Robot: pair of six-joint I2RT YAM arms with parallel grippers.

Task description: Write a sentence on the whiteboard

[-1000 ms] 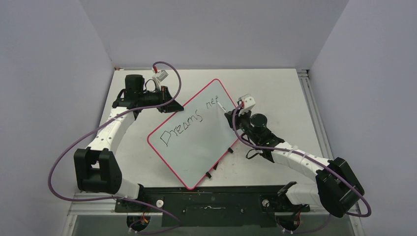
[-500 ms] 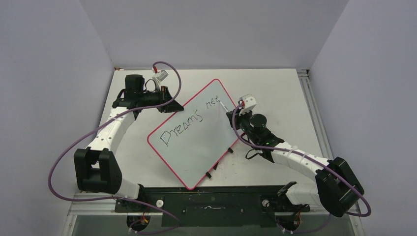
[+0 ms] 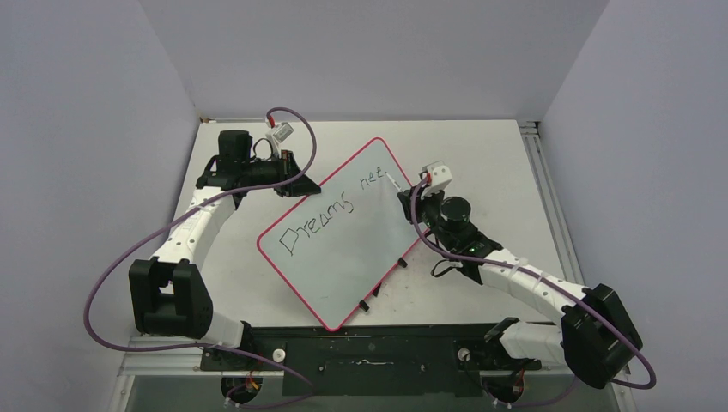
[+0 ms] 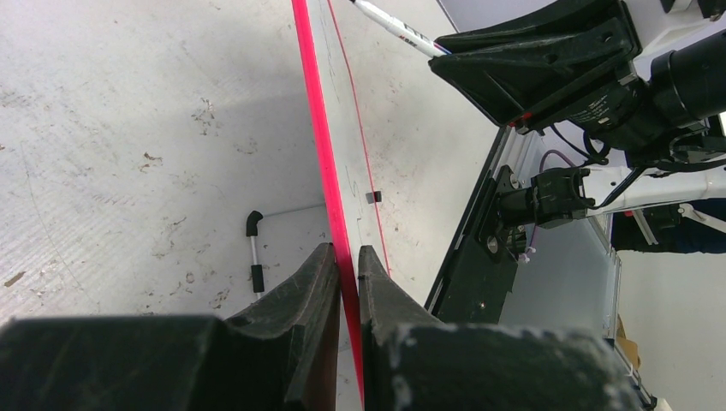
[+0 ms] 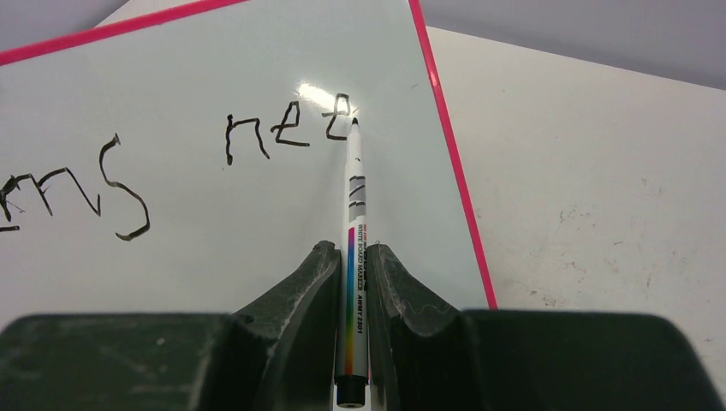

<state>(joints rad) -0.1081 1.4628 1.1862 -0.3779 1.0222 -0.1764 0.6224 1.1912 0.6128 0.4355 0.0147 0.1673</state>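
Note:
The whiteboard (image 3: 343, 257) with its pink-red rim lies turned at an angle on the table. My left gripper (image 3: 300, 186) is shut on its far-left edge; the rim (image 4: 318, 128) runs straight between the fingertips of the left gripper (image 4: 347, 253). The sentence (image 3: 319, 219) reads "Dreams nee" in one slanted row. My right gripper (image 5: 353, 253) is shut on a white marker (image 5: 354, 197). Its black tip is just off the board (image 5: 214, 68) beside the last letter of "nee" (image 5: 282, 128). From above, the right gripper (image 3: 405, 197) sits at the board's right edge.
Two small black feet (image 3: 365, 305) stick out at the board's near-right edge; one thin rod foot (image 4: 253, 255) rests on the scuffed tabletop. A metal rail (image 3: 536, 172) lines the table's right side. Grey walls enclose the left, back and right.
The right gripper has shifted slightly right and away along the row, and the last letter of "nee" has been finished. The left gripper and the board have not moved.

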